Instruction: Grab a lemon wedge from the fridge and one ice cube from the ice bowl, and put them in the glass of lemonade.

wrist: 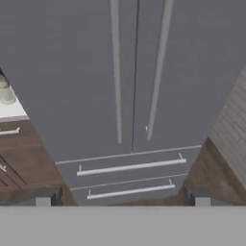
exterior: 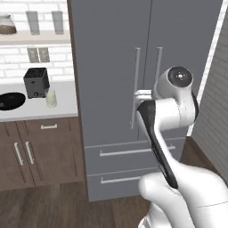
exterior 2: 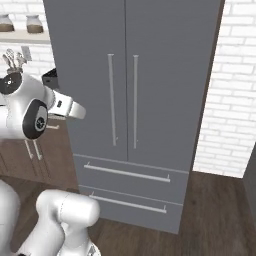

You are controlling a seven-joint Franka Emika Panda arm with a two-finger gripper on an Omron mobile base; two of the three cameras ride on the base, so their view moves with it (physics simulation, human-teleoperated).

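Fridge doors are standing shut: the tall dark grey two-door fridge (exterior: pixel 116 84) with long vertical silver bar handles (exterior 2: pixel 112 100) and two drawers (wrist: pixel 129 167) below is facing the robot, so the lemon wedge cannot be seen. Nearest, the white arm is rising in front of it, and the tool (wrist: pixel 122 196) is pointing at the lower part of the doors with its two dark fingertips (wrist: pixel 44 196) spread wide apart, released and grasping nothing. It is hanging clear of the fridge, not touching either handle. To the left of the fridge, a pale worktop (exterior: pixel 67 104) over brown wooden cabinets (exterior: pixel 40 151) is carrying a round glossy black bowl (exterior: pixel 10 100), a small dark toaster (exterior: pixel 36 82) behind it, and a small clear tumbler of pale yellowish lemonade (exterior: pixel 51 99) just beside the toaster. Farther back, a wall shelf (exterior: pixel 35 38) is holding two taller clear grey glasses (exterior: pixel 32 22).
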